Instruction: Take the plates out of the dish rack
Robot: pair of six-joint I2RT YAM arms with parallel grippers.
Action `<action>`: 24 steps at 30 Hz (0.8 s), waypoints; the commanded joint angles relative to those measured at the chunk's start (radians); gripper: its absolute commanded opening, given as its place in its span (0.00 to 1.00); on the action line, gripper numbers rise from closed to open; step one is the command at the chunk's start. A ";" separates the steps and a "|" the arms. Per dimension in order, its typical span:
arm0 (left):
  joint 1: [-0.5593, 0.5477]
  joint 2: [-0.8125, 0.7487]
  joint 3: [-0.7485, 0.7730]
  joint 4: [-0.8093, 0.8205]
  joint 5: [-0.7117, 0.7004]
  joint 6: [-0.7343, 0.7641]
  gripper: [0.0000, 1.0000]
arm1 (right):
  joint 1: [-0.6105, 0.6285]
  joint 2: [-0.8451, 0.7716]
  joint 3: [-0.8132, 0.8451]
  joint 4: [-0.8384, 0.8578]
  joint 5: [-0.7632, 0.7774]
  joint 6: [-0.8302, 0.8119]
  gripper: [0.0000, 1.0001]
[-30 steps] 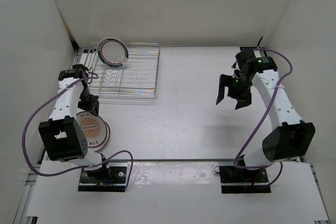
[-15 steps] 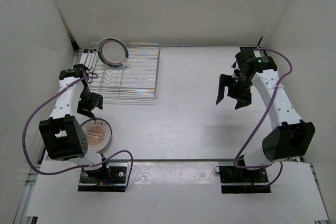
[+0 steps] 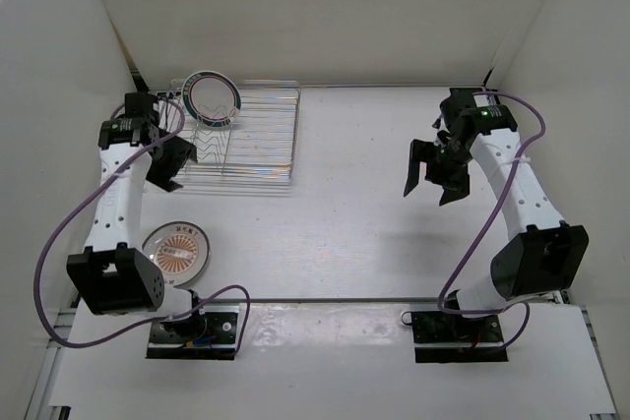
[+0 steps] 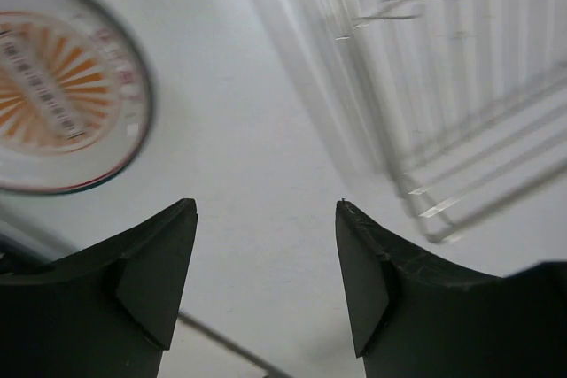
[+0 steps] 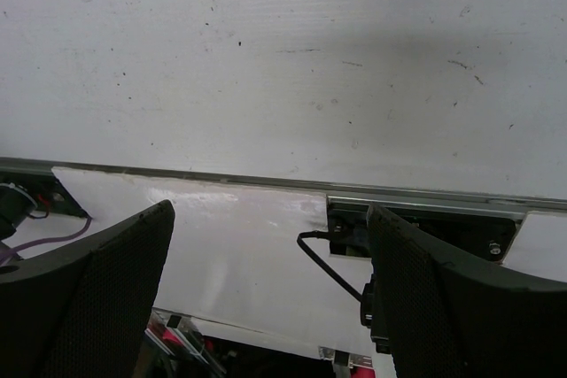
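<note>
A white plate with an orange sunburst centre [image 3: 175,248] [image 4: 62,112] lies flat on the table at the near left. In the silver wire dish rack [image 3: 251,140] [image 4: 452,77], a teal-rimmed plate [image 3: 212,98] stands upright at the far left corner. My left gripper [image 3: 169,161] [image 4: 266,212] hangs open and empty over the table by the rack's left edge, apart from both plates. Over the right half of the table, my right gripper [image 3: 433,172] [image 5: 270,219] is held wide open with nothing in it.
White walls close in on the left, back and right. A metal rail and both arm bases [image 3: 193,330] run along the near edge. A black cable [image 5: 328,263] shows below the right gripper.
My left gripper opened, let go of the sunburst plate on the table, and moved up and back toward the rack. The right arm has stayed put.
</note>
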 commanded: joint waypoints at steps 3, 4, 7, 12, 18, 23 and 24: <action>0.010 -0.036 -0.009 0.523 0.230 -0.078 0.83 | 0.003 0.011 0.028 -0.245 0.002 -0.010 0.90; 0.013 -0.021 -0.009 0.604 0.248 -0.154 0.86 | -0.001 0.008 0.033 -0.242 0.015 -0.010 0.90; 0.006 0.131 0.089 0.657 0.310 -0.197 0.88 | -0.003 0.011 0.057 -0.248 0.042 -0.006 0.90; 0.006 0.437 0.435 0.605 0.337 -0.265 0.92 | -0.009 0.020 0.096 -0.245 0.072 0.008 0.90; 0.012 0.662 0.675 0.590 0.279 -0.387 0.99 | -0.015 -0.006 0.128 -0.239 0.088 0.026 0.90; 0.023 0.745 0.701 0.616 0.215 -0.451 0.99 | -0.021 0.005 0.166 -0.239 0.105 0.029 0.90; 0.020 0.756 0.699 0.651 0.195 -0.460 0.99 | -0.024 0.008 0.171 -0.234 0.098 0.031 0.90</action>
